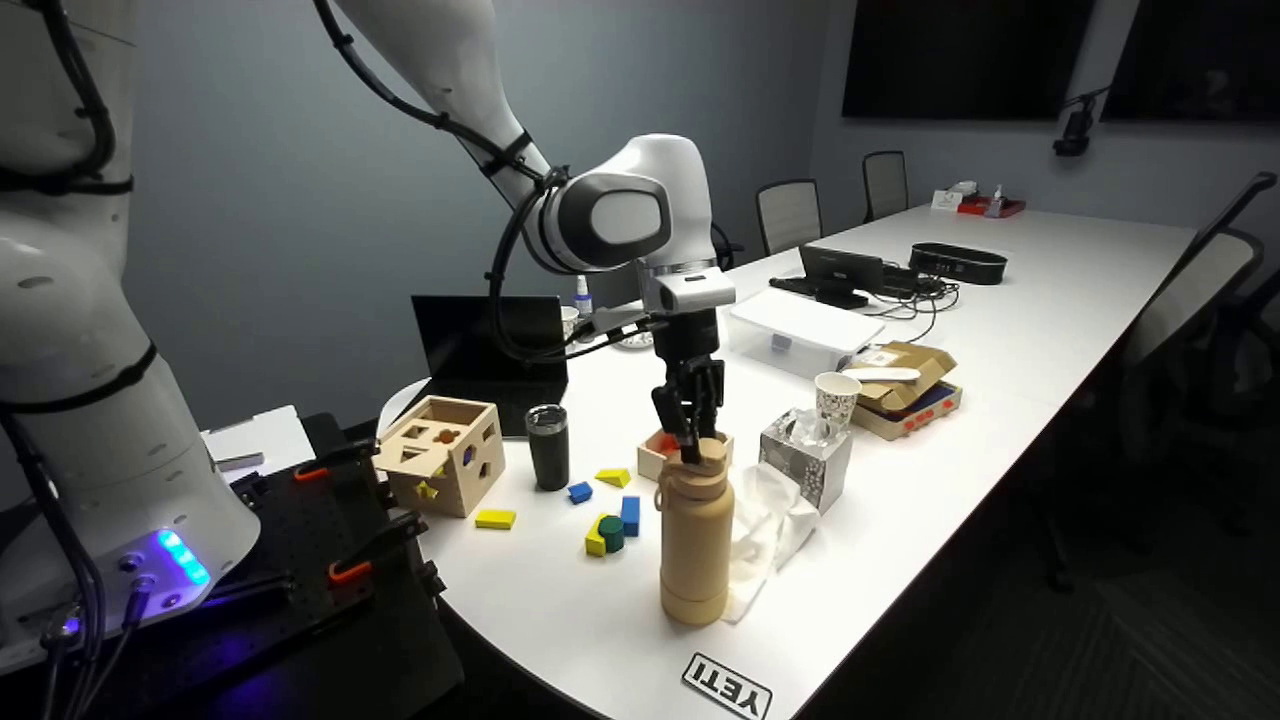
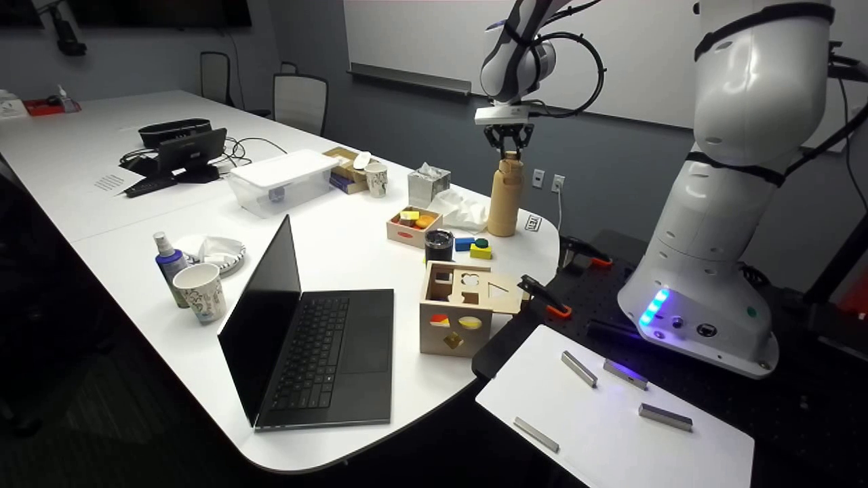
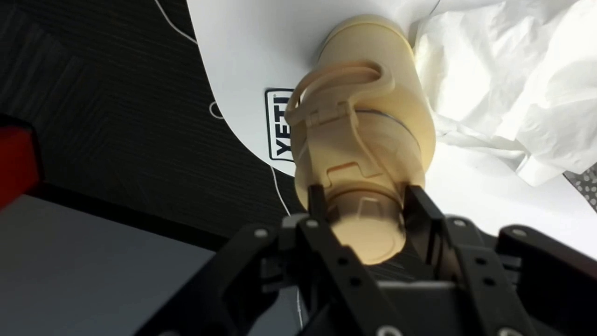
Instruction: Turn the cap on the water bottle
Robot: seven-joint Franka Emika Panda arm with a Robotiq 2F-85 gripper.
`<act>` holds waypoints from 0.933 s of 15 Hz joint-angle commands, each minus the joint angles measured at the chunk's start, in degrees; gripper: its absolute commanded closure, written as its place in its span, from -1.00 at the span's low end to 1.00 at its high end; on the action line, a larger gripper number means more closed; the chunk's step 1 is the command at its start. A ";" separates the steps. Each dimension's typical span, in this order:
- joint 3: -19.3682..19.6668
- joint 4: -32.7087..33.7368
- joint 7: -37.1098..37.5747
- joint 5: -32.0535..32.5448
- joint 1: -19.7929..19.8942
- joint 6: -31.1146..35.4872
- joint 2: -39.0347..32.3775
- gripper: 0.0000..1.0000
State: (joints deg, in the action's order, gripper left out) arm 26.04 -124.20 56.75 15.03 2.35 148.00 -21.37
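Fingers of the black gripper are on both sides of the tan cap, and they hold it between them in the wrist view. The cap is on top of the water bottle, which is tall and tan and stands up on the white table. A loop of the same color is on the bottle's side, below the cap. In an exterior view, the bottle is at the near end of the table, close to a YETI sticker. Crumpled white paper lies just to the right of it. On the left are little toy blocks, some blue, some yellow and one green. A black cup stands near them, and a wooden box with holes is farther left. A tissue box stands farther away on the right.
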 commanded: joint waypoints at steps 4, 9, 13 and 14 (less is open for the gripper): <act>0.23 3.23 7.74 1.19 -0.50 -6.22 -2.85 0.60; -0.60 5.57 13.31 0.57 0.05 -9.52 -4.13 0.60; -1.35 7.40 16.34 0.14 0.35 -11.49 -5.29 0.60; -1.32 7.78 17.42 0.35 0.24 -11.95 -5.54 0.60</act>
State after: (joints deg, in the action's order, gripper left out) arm 25.46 -117.77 70.41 15.07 2.32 139.12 -24.89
